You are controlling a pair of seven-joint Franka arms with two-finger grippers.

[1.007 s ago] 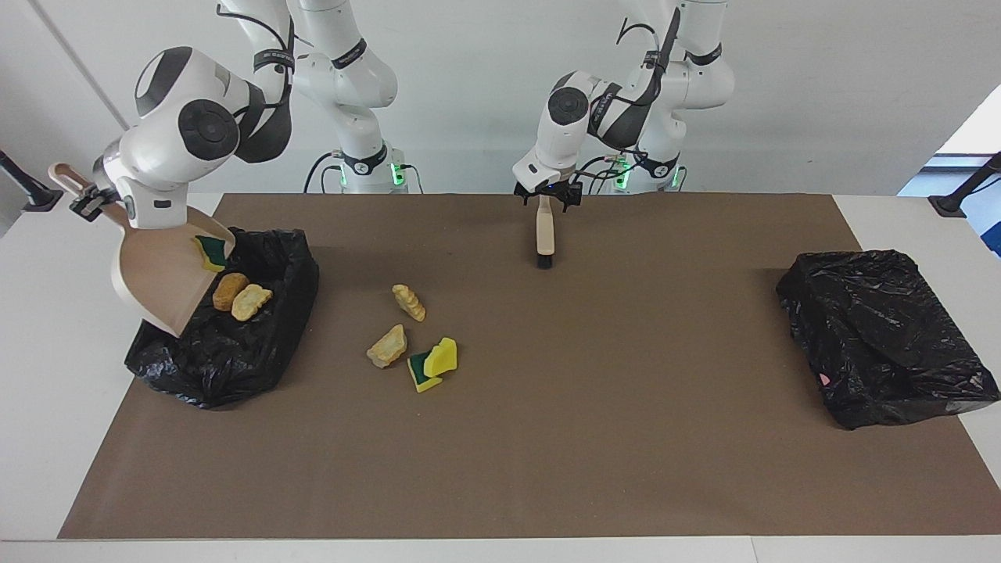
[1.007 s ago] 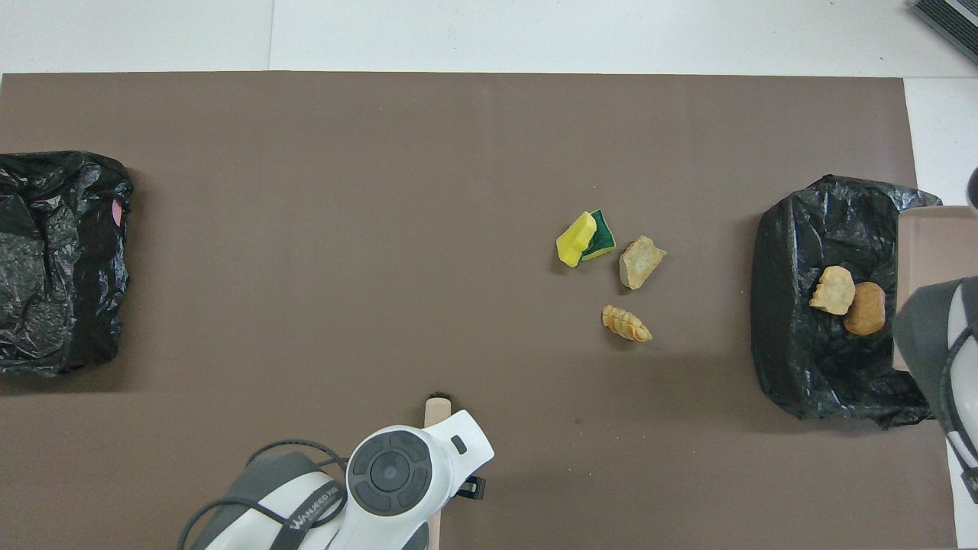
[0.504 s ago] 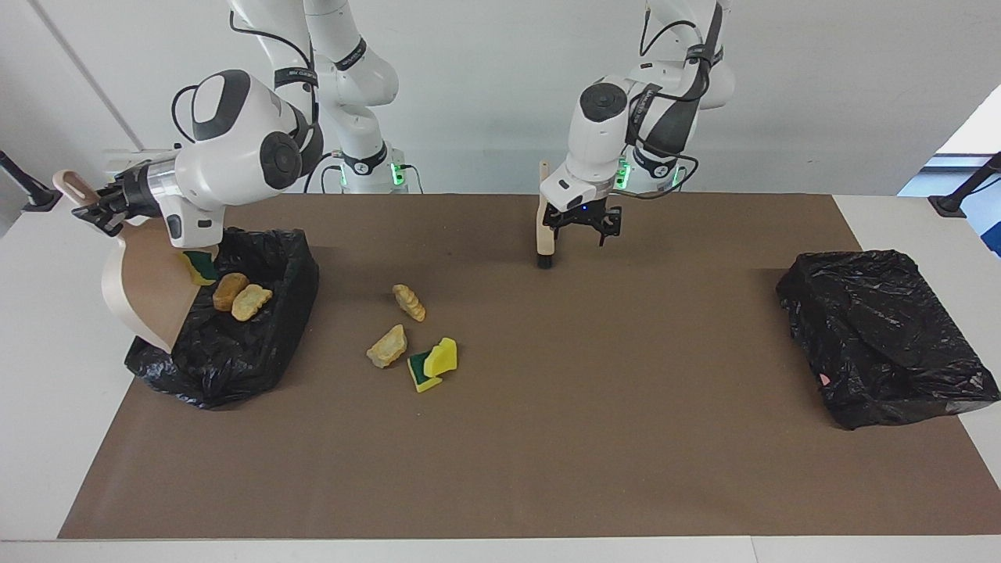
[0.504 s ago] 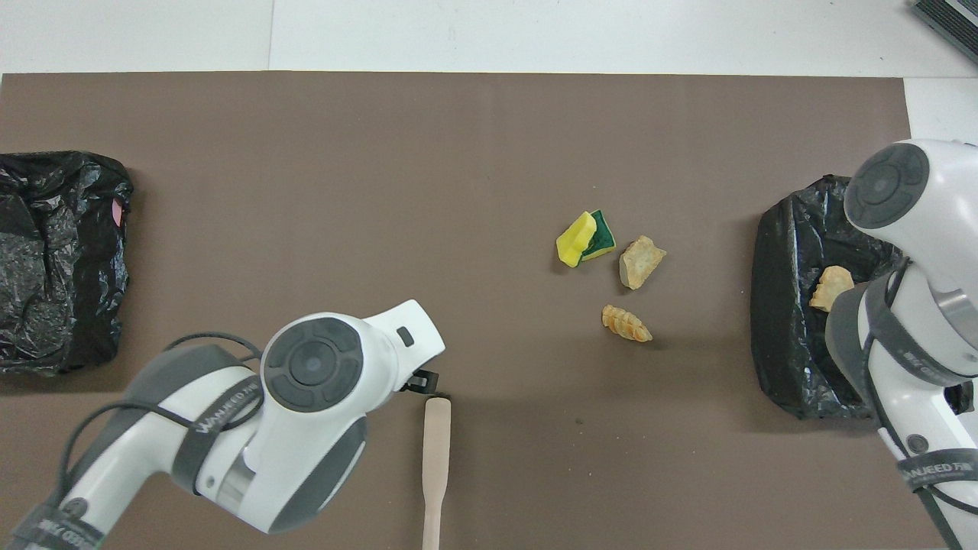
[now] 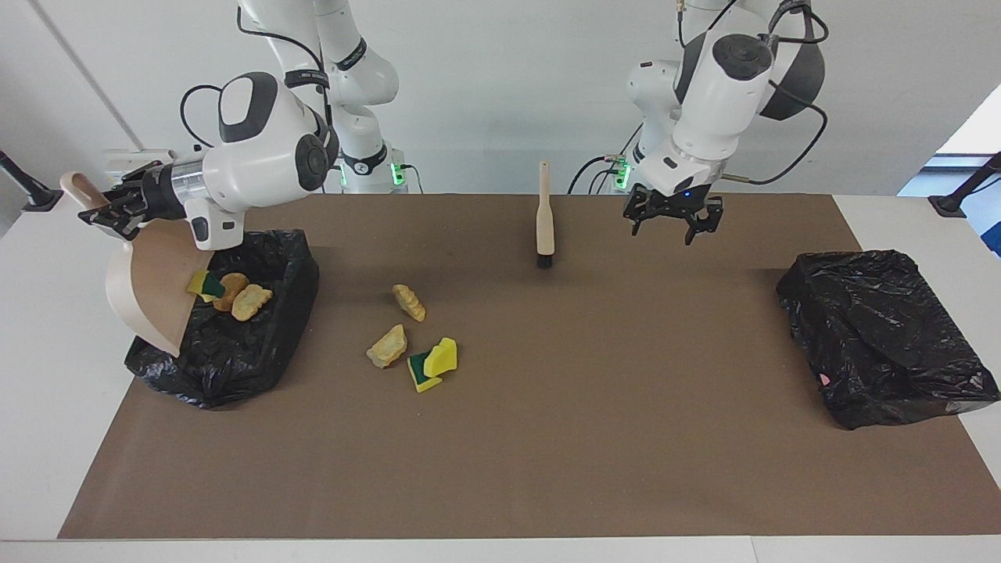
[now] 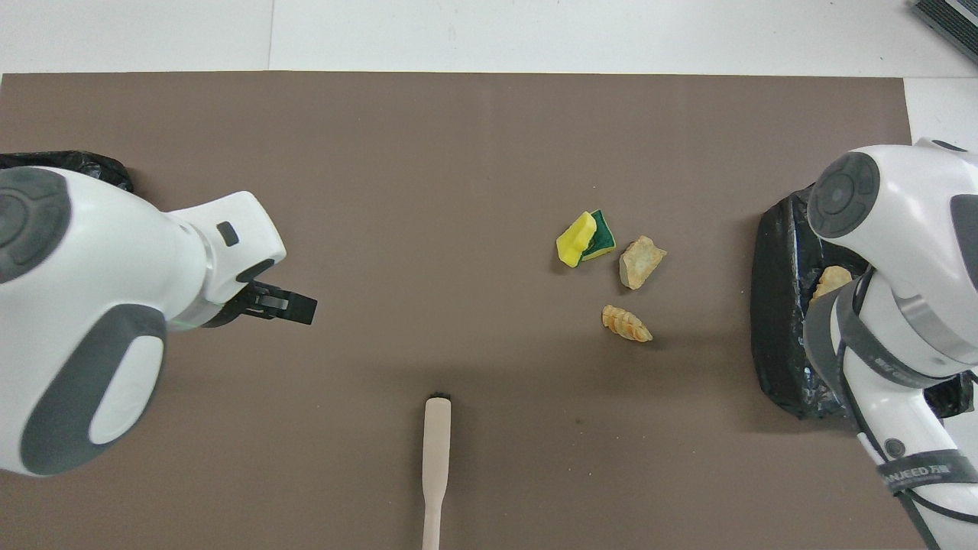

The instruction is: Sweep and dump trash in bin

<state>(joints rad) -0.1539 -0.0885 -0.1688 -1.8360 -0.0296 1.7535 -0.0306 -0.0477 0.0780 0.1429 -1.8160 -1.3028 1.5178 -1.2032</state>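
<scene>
A brown mat (image 5: 547,438) covers the white tabletop, with two black bin bags at its ends. The bag (image 5: 235,352) at the right arm's end holds two bread-like chunks; a sponge bit is still on the dustpan's lip. Three more pieces (image 5: 414,344) lie on the mat near its middle. One brush (image 5: 545,219) lies near the robots' edge. The right gripper (image 5: 109,211), clamped on the beige dustpan (image 5: 148,289), tilts it over that bag. The left gripper (image 5: 672,219), fingers apart, hangs empty over the mat. The other bag (image 5: 884,336) sits at the left arm's end.
</scene>
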